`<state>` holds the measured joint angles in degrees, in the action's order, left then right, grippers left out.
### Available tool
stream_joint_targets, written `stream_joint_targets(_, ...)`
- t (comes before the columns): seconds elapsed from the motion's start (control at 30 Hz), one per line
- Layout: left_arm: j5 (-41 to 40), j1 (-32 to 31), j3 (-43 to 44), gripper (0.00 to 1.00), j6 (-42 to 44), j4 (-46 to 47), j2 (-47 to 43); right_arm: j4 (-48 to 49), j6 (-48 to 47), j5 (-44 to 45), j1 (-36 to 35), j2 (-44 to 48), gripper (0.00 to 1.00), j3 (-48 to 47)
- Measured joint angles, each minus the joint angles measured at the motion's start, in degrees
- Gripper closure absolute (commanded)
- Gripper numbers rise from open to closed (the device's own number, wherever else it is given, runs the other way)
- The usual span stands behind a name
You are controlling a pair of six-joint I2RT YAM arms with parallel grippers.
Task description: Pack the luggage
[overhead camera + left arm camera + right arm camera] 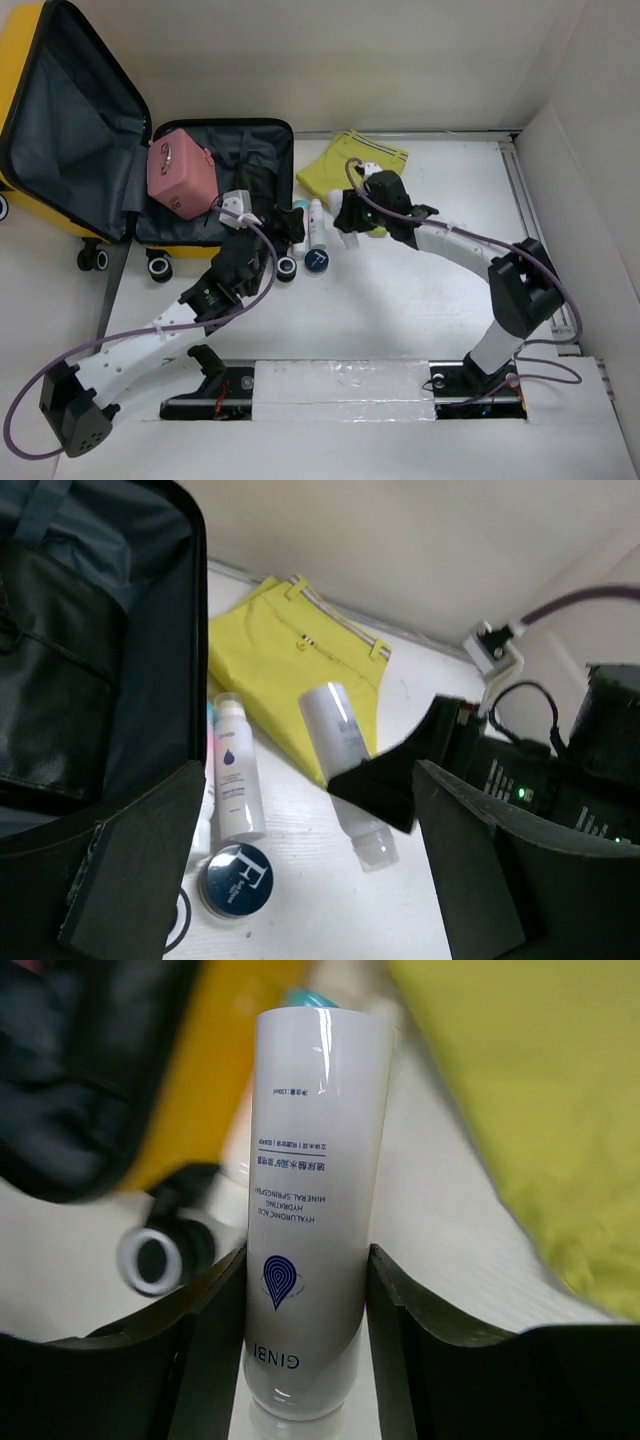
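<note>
The luggage [60, 120] lies open at the far left, a yellow shell with dark grey lining [100, 680], and a pink case [180, 173] rests in its lower half. My right gripper [308, 1340] is shut on a white spray bottle [315, 1210], both fingers [420, 1350] pressed to its sides. From above, that gripper [346, 222] sits by the edge of a folded yellow garment [352, 165]. My left gripper [300, 880] is open with nothing between its fingers, over the table beside the luggage's front corner [288, 238].
A second white bottle [235, 770] and a round blue-lidded jar [235, 878] lie on the table next to the luggage rim. A luggage wheel [155, 1258] sits close by. A teal cap [305, 998] shows behind the held bottle. White walls enclose the table.
</note>
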<state>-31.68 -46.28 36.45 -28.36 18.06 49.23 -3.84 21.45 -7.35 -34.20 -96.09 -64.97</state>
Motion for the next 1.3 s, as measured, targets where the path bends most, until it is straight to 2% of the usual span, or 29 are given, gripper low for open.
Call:
stream_joint_targets(0.1, 0.0, 0.0, -0.1, 0.19, 0.0, 0.1, -3.0, -0.2, 0.7, -2.5, -1.9, -1.4, 0.76, -7.6)
stream_joint_targets(0.23, -0.6, 0.0, -0.4, 0.19, -0.5, 0.6, -7.3, 3.5, 4.2, -6.2, -4.9, -10.3, 0.73, -22.6)
stream_joint_targets(0.27, -0.7, 0.0, -0.4, 0.19, -0.8, 0.6, -7.9, 5.2, 5.7, -6.9, -5.4, -12.9, 0.65, -25.7)
stream_joint_targets(0.3, -0.9, 0.0, -0.4, 0.19, -1.0, 0.6, -8.2, 6.0, 7.6, -7.6, -5.9, -15.6, 0.42, -29.2)
stream_joint_targets(0.37, -1.2, 0.0, -0.4, 0.19, -1.3, 0.5, -8.4, 7.7, 11.9, -9.4, -6.5, -22.0, 0.26, -36.5)
stream_joint_targets(0.4, -1.2, 0.0, -0.4, 0.19, -1.6, 0.1, -8.3, 9.0, 13.7, -10.5, -6.6, -24.8, 0.12, -39.4)
stream_joint_targets(0.43, -1.2, 0.0, -0.4, 0.19, -1.8, -0.3, -8.1, 9.8, 15.2, -11.0, -6.6, -26.7, 0.08, -41.0)
stream_joint_targets(0.53, -1.3, 0.0, -0.4, 0.19, -2.4, -2.2, -7.6, 11.0, 17.0, -11.3, -6.4, -26.8, 0.08, -38.1)
stream_joint_targets(0.6, -1.3, 0.0, -0.4, 0.19, -2.6, -2.7, -7.6, 11.0, 16.3, -10.3, -5.9, -22.9, 0.08, -30.8)
stream_joint_targets(0.77, -1.4, 0.0, -0.4, 0.19, -2.6, -2.2, -6.8, 10.2, 11.7, -3.3, -4.3, -8.9, 0.43, -11.7)
stream_joint_targets(0.83, -1.3, 0.0, -0.4, 0.19, -2.6, -1.8, -5.7, 10.6, 9.5, 1.6, -3.8, -5.6, 0.43, -7.4)
stream_joint_targets(0.93, -0.8, 0.0, -0.4, 0.19, -2.6, -1.2, -3.7, 9.9, 6.8, 5.9, -3.8, -5.5, 0.37, -5.6)
stream_joint_targets(1.0, -0.2, 0.0, -0.3, 0.19, -2.5, -0.9, -2.7, 8.7, 5.2, 6.6, -3.8, -8.0, 0.32, -6.6)
stream_joint_targets(1.3, 0.3, 0.0, -0.3, 0.21, -2.7, -1.0, -2.2, 2.9, 1.9, 5.6, -3.8, -21.8, 0.31, -14.4)
